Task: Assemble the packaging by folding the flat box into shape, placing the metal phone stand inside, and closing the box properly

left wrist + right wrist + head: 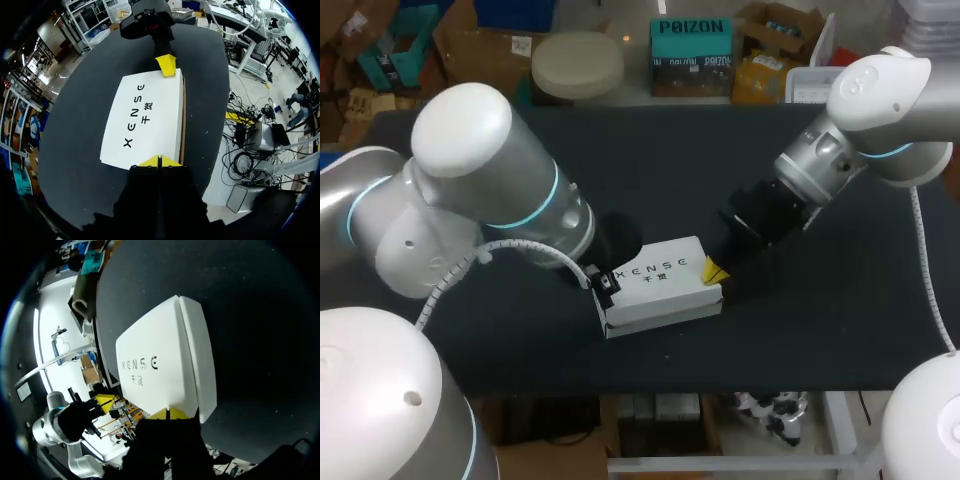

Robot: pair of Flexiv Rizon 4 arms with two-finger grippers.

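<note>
Left jaws: yellow tips (pixel 151 161) pressed together, nothing between them, set against one short end of the white box (pixel 145 117). Right jaws: tips (pixel 159 414) likewise together, nothing held, at the opposite short end. Box closed, lying flat with its printed face up; a flap seam runs along one long side. It rests on the black counter (pixel 840 310), near the front edge, about mid-width. Left arm (pixel 490 190) and right arm (pixel 840 150) flank it.

Box (pixel 660 285) interior hidden, left jaws seemingly half-occluded
</note>
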